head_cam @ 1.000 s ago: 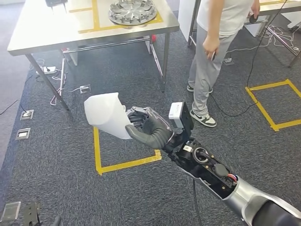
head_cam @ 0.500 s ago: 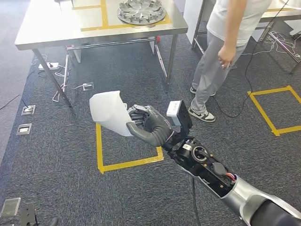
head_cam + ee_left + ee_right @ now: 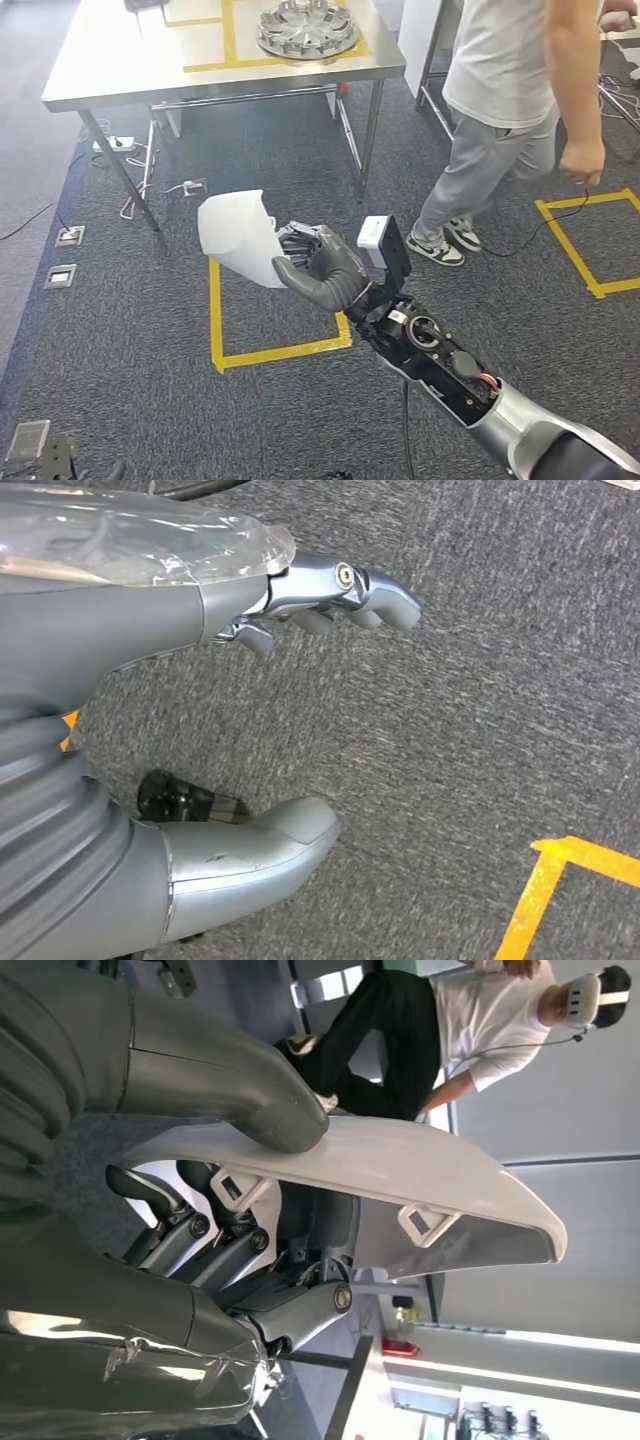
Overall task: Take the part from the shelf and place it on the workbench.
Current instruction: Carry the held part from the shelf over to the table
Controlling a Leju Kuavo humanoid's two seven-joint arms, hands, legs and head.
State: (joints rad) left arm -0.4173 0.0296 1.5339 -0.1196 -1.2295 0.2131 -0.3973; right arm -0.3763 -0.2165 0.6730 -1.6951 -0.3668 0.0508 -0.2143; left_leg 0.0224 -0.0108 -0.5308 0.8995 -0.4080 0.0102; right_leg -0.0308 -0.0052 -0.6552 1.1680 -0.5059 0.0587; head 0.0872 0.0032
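Right hand [image 3: 321, 268] grips the white part [image 3: 238, 238], thumb pressed on its outer face and fingers behind, holding it out over the carpet so it is free for the carry. Counter [image 3: 98, 60] stands well ahead across the floor, so the part is not yet placed. Person [image 3: 513, 110] walks by on the right, near the route, a likely collision risk. Wheel cover [image 3: 308, 27] sits on the counter inside yellow tape. Left hand [image 3: 226, 710] hangs over carpet, fingers spread, holding nothing.

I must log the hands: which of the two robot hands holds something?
The right hand grips the curved white plastic part; the left hand holds nothing, fingers apart above grey carpet.
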